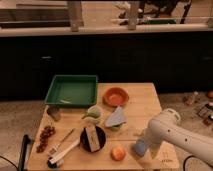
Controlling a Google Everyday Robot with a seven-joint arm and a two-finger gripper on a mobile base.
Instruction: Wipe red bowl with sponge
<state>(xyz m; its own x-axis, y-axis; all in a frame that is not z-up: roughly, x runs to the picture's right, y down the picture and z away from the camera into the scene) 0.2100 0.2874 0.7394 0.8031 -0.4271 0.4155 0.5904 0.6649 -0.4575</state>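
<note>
While the round orange-red bowl (116, 96) sat at twelve o'clock, the claw (148, 145), state indiscernible, stood beside the flat blue-grey sponge (138, 148) at five o'clock.

No readable text anywhere. Pincer (145, 149) at table (145, 102) front right.
</note>
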